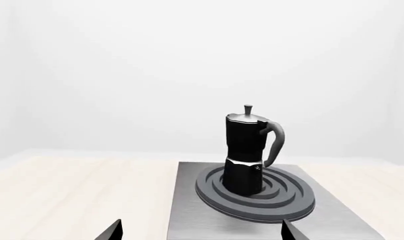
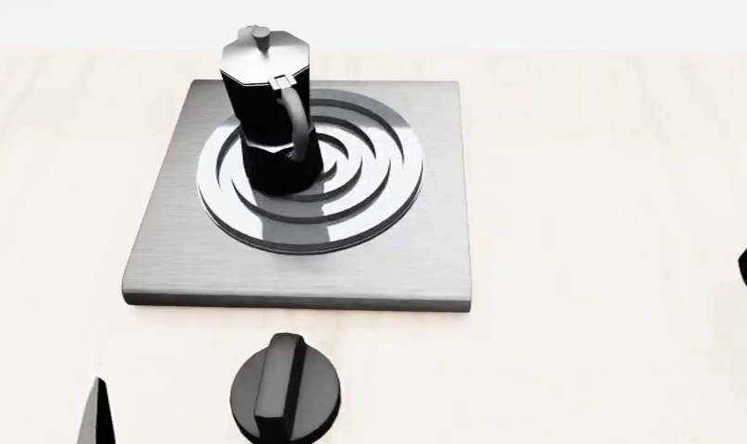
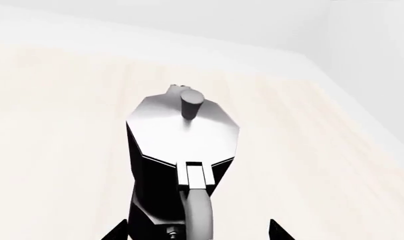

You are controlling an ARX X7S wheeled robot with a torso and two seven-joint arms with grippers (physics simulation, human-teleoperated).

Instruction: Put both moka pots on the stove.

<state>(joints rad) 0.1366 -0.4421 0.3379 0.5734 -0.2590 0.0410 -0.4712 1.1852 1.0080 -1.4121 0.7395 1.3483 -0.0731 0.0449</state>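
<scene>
One moka pot (image 2: 269, 116) already upright on the stove (image 2: 349, 268); second pot (image 3: 182, 165) upright on the table, handle toward the spread, empty right gripper (image 3: 198, 232), left gripper (image 1: 202, 231) likewise open.

One moka pot (image 2: 269, 111) is set upright on the stove (image 2: 164, 250), left of burner centre. A knob (image 2: 287, 388) is placed before the stove on the table (image 2: 595, 185). The second moka pot (image 3: 178, 165) is seen on the table.

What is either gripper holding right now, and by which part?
Nothing: the left fingers stand open, short of the stove, and the right fingers straddle the second moka pot's handle without touching.
</scene>
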